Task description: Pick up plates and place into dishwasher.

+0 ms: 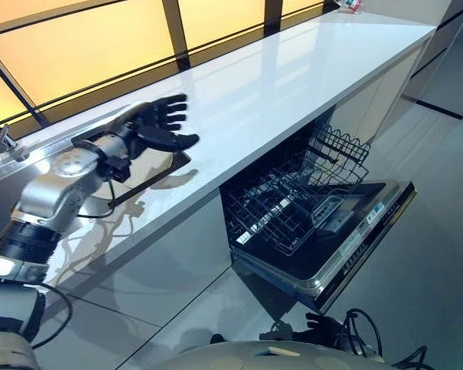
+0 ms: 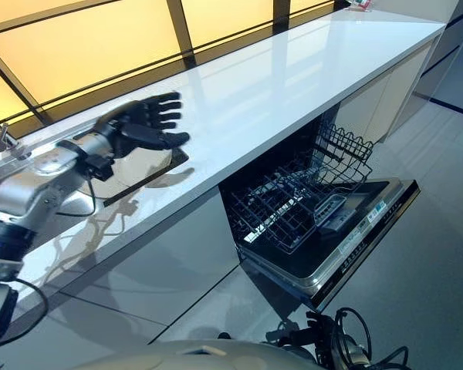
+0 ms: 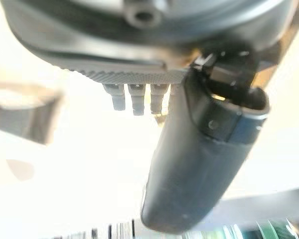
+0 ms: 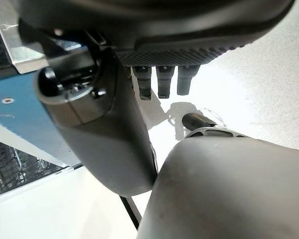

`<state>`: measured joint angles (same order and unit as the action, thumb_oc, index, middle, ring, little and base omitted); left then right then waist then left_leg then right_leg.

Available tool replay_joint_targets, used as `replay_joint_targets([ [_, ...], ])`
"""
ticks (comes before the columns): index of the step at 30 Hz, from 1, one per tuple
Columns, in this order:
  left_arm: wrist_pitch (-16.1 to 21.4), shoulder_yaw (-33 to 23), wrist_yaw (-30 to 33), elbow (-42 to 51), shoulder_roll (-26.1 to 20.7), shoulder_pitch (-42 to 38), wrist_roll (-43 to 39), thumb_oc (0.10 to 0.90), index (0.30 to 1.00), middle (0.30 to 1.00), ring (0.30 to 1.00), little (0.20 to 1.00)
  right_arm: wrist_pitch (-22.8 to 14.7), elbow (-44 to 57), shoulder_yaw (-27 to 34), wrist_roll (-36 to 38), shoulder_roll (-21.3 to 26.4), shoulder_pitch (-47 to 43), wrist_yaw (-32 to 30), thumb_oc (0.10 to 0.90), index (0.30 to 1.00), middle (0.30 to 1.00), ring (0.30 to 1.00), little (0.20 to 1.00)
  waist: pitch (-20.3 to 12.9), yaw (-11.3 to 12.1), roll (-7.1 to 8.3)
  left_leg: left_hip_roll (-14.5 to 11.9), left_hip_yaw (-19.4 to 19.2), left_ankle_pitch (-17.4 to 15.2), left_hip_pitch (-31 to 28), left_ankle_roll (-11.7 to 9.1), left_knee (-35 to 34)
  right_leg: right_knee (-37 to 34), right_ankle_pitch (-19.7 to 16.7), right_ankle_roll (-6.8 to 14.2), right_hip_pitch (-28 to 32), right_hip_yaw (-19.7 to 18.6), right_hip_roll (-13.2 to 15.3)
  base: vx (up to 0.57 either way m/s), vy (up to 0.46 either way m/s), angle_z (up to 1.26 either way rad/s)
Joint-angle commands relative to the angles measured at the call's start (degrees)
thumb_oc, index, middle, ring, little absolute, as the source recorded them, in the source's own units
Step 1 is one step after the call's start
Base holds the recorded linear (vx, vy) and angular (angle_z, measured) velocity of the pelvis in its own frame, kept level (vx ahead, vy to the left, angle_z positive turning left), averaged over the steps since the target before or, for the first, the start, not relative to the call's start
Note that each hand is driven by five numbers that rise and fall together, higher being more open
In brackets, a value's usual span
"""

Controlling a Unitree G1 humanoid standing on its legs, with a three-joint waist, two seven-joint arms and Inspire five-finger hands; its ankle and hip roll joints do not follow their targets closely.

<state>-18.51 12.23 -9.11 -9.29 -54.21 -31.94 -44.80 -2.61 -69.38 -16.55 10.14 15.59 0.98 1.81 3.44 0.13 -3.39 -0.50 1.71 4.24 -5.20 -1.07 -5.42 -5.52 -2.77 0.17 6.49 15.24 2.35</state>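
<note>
Pale plates show partly under my left hand. My left hand (image 1: 158, 123) hovers open, fingers spread, just above the white countertop (image 1: 293, 69) near its left part; its wrist view shows the thumb (image 3: 199, 164) straight over the bright surface. Under it lies a dark flat rectangular shape; I cannot tell what it is. The dishwasher (image 1: 355, 239) stands open below the counter at the right, its door down and its empty black wire rack (image 1: 285, 208) pulled out. My right hand (image 4: 179, 45) hangs low over the floor beside the dishwasher, fingers relaxed, holding nothing.
A metal faucet (image 1: 0, 139) and a steel sink edge (image 1: 8, 181) sit at the counter's far left. Yellow-lit windows (image 1: 85, 46) run behind the counter. Grey cabinet fronts (image 1: 162, 254) and a tiled floor (image 1: 440, 231) lie below.
</note>
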Motion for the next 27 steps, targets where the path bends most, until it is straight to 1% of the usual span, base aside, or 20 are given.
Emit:
replay_joint_targets([
  [1,8.2,-6.3,2.4,-4.3,-6.8,-16.7,6.3,0.800,0.900,0.900,0.900,0.900,0.3,-1.3,-2.9,-0.2,-0.3,1.5,0.3,0.800,0.900,0.900,0.900,0.900,0.2,0.5,0.38,1.4,-3.5,-4.8,-1.1,-0.8,0.4,0.5,1.7,6.4,1.9,-1.3,3.0,0.09,0.097,0.05],
  [3,9.1,-4.0,2.0,-8.5,-9.9,-19.4,9.0,0.800,0.900,0.900,0.900,0.900,0.6,-0.9,-2.8,0.1,0.5,1.8,0.3,0.800,0.900,0.900,0.900,0.900,0.6,0.2,0.23,1.6,-3.6,-4.9,-1.1,-0.8,0.4,0.5,1.5,6.6,1.7,-1.5,3.0,0.12,0.127,0.11],
  [5,8.6,-2.4,1.2,-10.9,-11.5,-20.9,8.3,0.800,0.900,0.900,0.900,0.900,0.3,-0.5,-2.5,0.3,0.9,2.3,0.0,0.800,0.900,0.900,0.900,0.900,1.0,0.0,0.28,1.7,-3.8,-4.9,-1.0,-0.8,0.4,0.5,1.3,6.8,1.6,-1.7,3.2,0.12,0.136,0.16],
  [7,9.0,-0.9,1.4,-12.5,-12.8,-22.1,9.5,0.800,0.900,0.900,0.900,0.900,-0.2,0.2,-2.2,0.2,1.2,2.9,-1.0,0.800,0.900,0.900,0.900,0.900,1.5,-0.3,0.32,1.9,-3.9,-5.0,-0.9,-0.6,0.4,0.5,1.0,7.1,1.2,-2.0,3.4,0.11,0.146,0.08],
  [10,9.7,0.7,1.2,-13.5,-13.7,-23.6,12.4,0.800,0.900,0.900,0.900,0.900,-0.3,1.1,-1.9,0.1,1.7,3.6,-1.8,0.800,0.900,0.900,0.900,0.900,2.4,-0.9,0.50,2.0,-4.4,-4.9,-0.2,-0.5,0.4,0.5,0.4,7.5,0.1,-2.5,3.8,0.03,0.129,0.10],
  [11,10.4,1.6,1.2,-14.1,-13.9,-24.3,15.1,0.800,0.900,0.900,0.900,0.900,-0.2,1.3,-1.9,0.2,1.9,3.6,-1.7,0.800,0.900,0.900,0.900,0.900,2.9,-1.0,0.67,2.0,-4.6,-4.9,0.4,-0.4,0.4,0.5,0.2,7.7,-0.8,-2.8,3.9,-0.05,0.140,0.11],
  [13,11.0,2.7,1.5,-14.6,-14.4,-25.3,16.0,0.800,0.900,0.900,0.900,0.900,-0.3,1.4,-1.9,0.3,2.3,3.6,-1.6,0.800,0.900,0.900,0.900,0.900,3.6,-1.2,0.81,2.1,-4.7,-4.7,1.0,-0.3,0.4,0.7,-0.1,7.8,-1.7,-3.1,4.1,-0.05,0.092,0.10],
  [14,11.6,3.3,1.7,-15.0,-14.7,-26.1,18.1,0.800,0.900,0.900,0.900,0.900,-0.3,1.5,-2.0,0.1,2.5,3.5,-1.4,0.800,0.900,0.900,0.900,0.900,4.1,-1.4,0.95,2.2,-4.7,-4.7,1.6,-0.2,0.4,0.7,-0.3,7.9,-2.4,-3.4,4.1,-0.04,0.065,0.04],
  [16,12.1,4.5,2.4,-15.6,-15.2,-27.4,18.1,0.800,0.900,0.900,0.900,0.900,-0.7,1.7,-2.2,-0.2,2.9,3.5,-1.1,0.800,0.900,0.900,0.900,0.900,4.9,-1.5,1.14,2.2,-4.9,-4.6,2.2,-0.2,0.4,0.8,-0.6,8.0,-3.3,-3.7,4.2,-0.06,0.070,-0.05],
  [17,13.0,5.6,3.6,-16.3,-15.5,-28.7,19.4,0.800,0.900,0.900,0.900,0.900,-1.2,1.9,-2.3,0.2,3.2,3.4,-1.1,0.800,0.900,0.900,0.900,0.900,5.7,-1.6,1.20,2.2,-4.9,-4.5,2.7,-0.1,0.4,0.9,-0.8,8.1,-3.9,-4.0,4.2,-0.07,0.059,-0.10],
  [20,14.2,7.8,5.5,-18.0,-16.0,-31.4,20.3,0.800,0.900,0.900,0.900,0.900,-2.1,2.1,-2.4,0.9,3.9,2.9,-1.3,0.800,0.900,0.900,0.900,0.900,7.0,-1.9,1.24,2.2,-4.9,-4.3,3.5,-0.1,0.4,1.0,-1.1,8.2,-4.9,-4.5,4.3,-0.08,0.050,-0.03],
  [21,14.2,8.6,5.9,-18.9,-16.1,-32.5,20.2,0.800,0.900,0.900,0.900,0.900,-2.3,2.3,-2.4,1.0,4.1,2.6,-1.3,0.800,0.900,0.900,0.900,0.900,7.4,-2.0,1.25,2.2,-5.0,-4.2,3.7,-0.1,0.4,1.1,-1.2,8.3,-5.2,-4.7,4.3,-0.08,0.054,0.00],
  [27,16.1,12.1,7.0,-24.6,-16.9,-36.8,21.3,0.800,0.900,0.900,0.900,0.900,-3.0,3.3,-2.8,1.6,4.8,2.0,-1.5,0.800,0.900,0.900,0.900,0.900,9.6,-2.5,1.52,2.1,-6.0,-4.0,4.6,-0.1,0.4,1.3,-1.8,8.7,-6.6,-5.2,4.5,-0.05,0.043,0.02],
])
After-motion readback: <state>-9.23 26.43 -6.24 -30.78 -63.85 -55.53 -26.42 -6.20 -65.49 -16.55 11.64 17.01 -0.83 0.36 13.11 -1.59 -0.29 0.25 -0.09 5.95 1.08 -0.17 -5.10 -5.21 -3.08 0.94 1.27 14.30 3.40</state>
